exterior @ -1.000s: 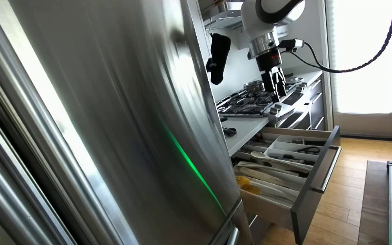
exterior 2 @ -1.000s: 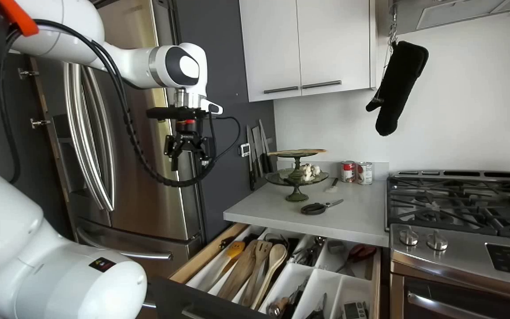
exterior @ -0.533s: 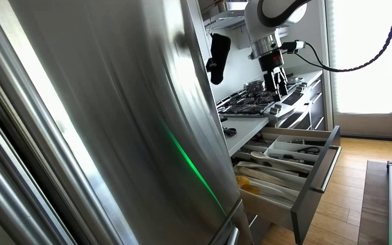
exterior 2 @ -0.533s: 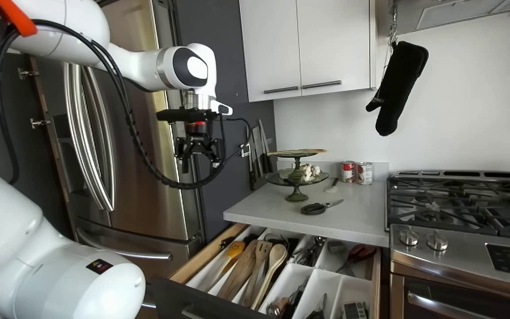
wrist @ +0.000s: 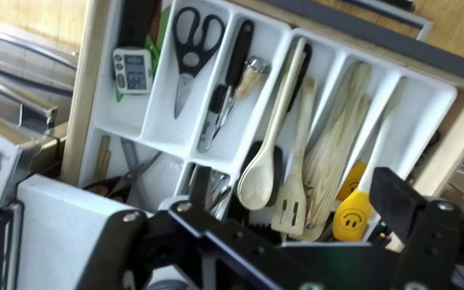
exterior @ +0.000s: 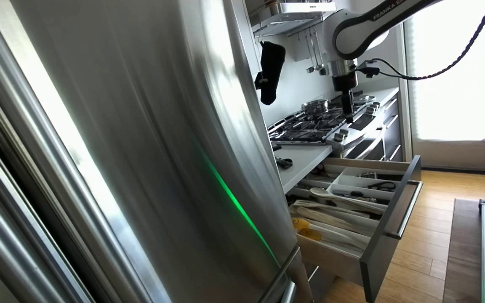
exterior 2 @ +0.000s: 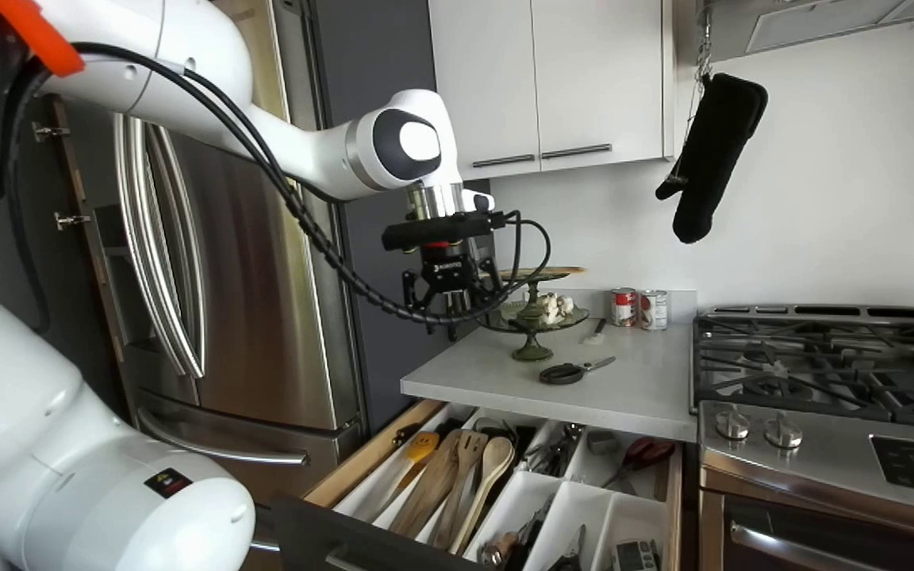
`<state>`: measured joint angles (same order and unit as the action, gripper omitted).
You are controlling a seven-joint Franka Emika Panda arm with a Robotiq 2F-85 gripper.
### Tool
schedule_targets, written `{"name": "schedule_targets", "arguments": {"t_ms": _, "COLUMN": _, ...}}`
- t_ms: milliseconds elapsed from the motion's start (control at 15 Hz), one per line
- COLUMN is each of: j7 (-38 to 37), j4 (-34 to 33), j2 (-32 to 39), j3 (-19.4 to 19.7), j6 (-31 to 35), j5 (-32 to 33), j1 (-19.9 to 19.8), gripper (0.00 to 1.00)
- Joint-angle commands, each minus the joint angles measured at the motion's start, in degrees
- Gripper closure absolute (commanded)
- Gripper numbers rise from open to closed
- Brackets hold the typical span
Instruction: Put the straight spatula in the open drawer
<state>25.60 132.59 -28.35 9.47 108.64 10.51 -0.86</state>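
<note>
Slotted wooden spatula [wrist: 292, 191] and yellow smiley-faced spatula [wrist: 351, 215] both lie inside the open drawer [exterior: 378, 259], in separate compartments; whether either is the straight one I cannot tell. A wooden spoon [wrist: 257, 186] shares the drawer compartment of the slotted one. The end effector [wrist: 295, 183] hangs higher than the drawer in both exterior views, its two fingers [wrist: 395, 197] spread well apart in the wrist view. Elsewhere within the drawer lie black-handled scissors [wrist: 187, 71] and a digital timer [wrist: 134, 71]. Above the drawer, the surface [exterior 2: 489, 377] carries a two-tier green cake stand [exterior 2: 532, 350] and dark-handled scissors [exterior 2: 577, 370].
</note>
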Motion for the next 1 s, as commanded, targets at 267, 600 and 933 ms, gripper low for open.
{"name": "schedule_targets", "arguments": {"t_ms": 267, "j7": 9.4, "j4": -6.9, "j2": 10.9, "j3": 3.7, "j6": 16.3, "j5": -6.6, "j1": 1.6, "gripper": 0.00}}
{"name": "schedule_targets", "arguments": {"t_ms": 600, "j7": 12.0, "j4": -16.0, "j2": 20.7, "j3": 3.4, "j6": 15.8, "j5": -19.9, "j1": 1.9, "gripper": 0.00}}
{"name": "schedule_targets", "arguments": {"t_ms": 933, "j7": 10.4, "j4": -18.6, "j2": 23.4, "j3": 0.8, "j6": 16.3, "j5": -21.8, "j1": -0.3, "gripper": 0.00}}
